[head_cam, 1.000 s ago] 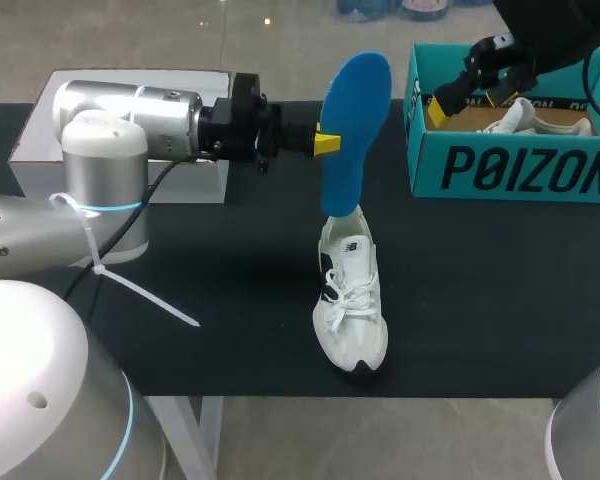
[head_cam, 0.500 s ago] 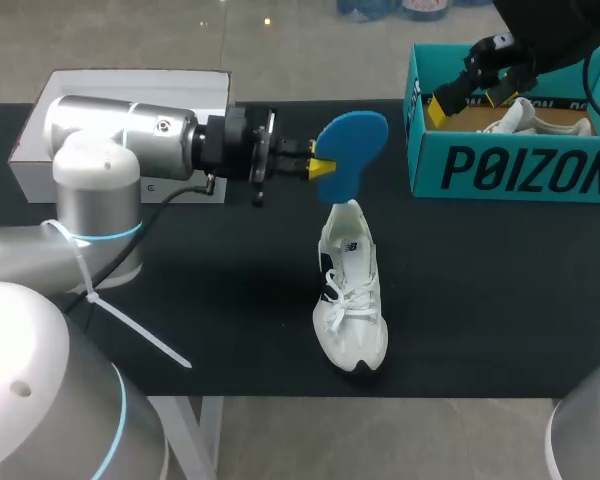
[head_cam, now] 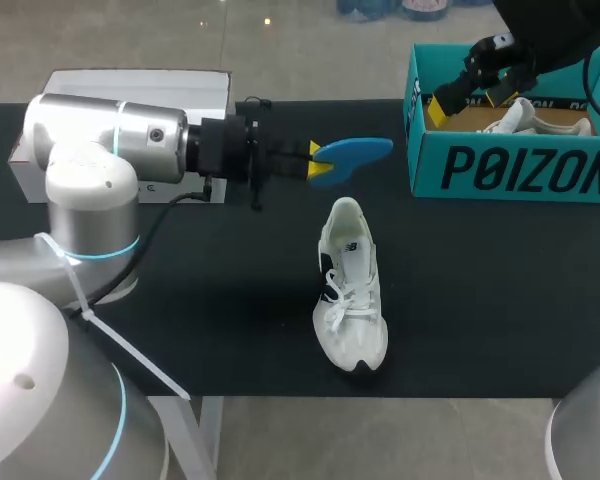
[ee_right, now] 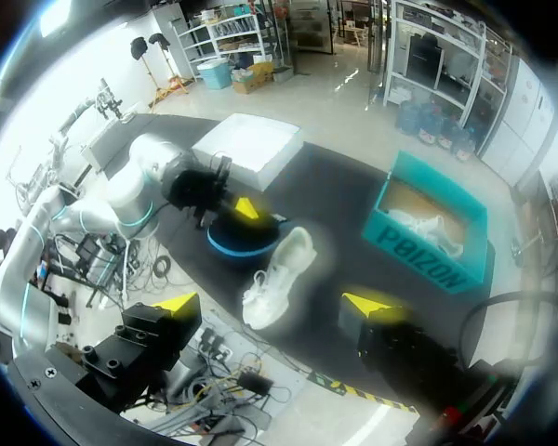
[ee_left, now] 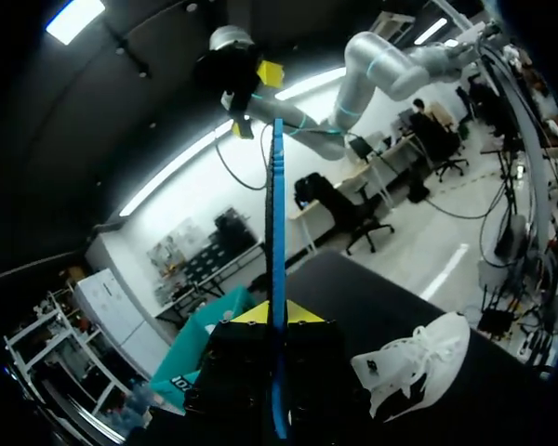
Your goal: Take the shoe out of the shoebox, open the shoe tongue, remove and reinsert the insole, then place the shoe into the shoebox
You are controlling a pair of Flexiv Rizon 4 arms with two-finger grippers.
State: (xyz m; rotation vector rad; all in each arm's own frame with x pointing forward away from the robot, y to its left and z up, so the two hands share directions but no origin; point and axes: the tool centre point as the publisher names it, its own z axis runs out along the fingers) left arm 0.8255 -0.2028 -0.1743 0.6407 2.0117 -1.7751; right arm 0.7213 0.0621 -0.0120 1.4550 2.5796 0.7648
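- Two yellow-tipped fingers of my left gripper [head_cam: 321, 166] pinch the blue insole [head_cam: 362, 152] by its long side, near the middle. It is held steeply tilted above the table [head_cam: 500, 300], clear of the white shoe [head_cam: 350, 290].
- The shoe lies on the table towards the front edge, heel end nearest the insole. I judge the insole is not lined up for sliding back in.
- My right gripper [head_cam: 470, 100] hangs over the teal shoebox [head_cam: 510, 170], fingers spread and empty, out of the way of the work.
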